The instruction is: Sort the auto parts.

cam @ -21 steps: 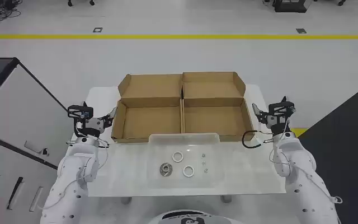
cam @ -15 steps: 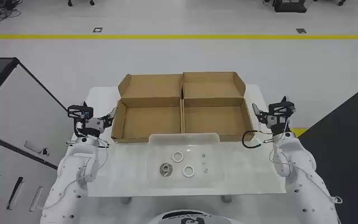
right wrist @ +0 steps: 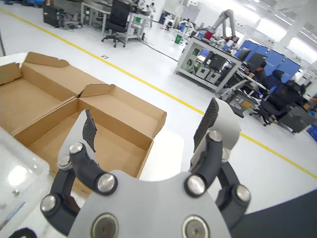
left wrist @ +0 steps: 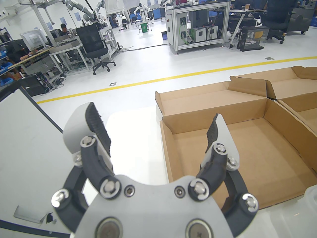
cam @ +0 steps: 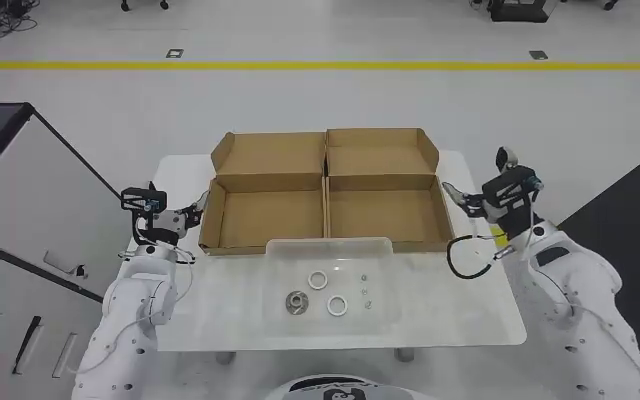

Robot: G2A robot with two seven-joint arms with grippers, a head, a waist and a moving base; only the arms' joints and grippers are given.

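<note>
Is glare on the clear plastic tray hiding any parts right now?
Top view: no, the clear plastic tray carries only a faint sheen; the two white rings and the grey metal disc show plainly. Right wrist view: bright reflections wash over the tray's corner, so small parts there are hard to tell.

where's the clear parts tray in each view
top view: clear tray mid-table, just in front of the two cardboard boxes.
left wrist view: a corner of the tray, by the box's near wall, past the left gripper.
right wrist view: the tray's rim beside the right gripper, in front of the boxes.
shared landmark: the yellow floor line beyond the boxes.
</note>
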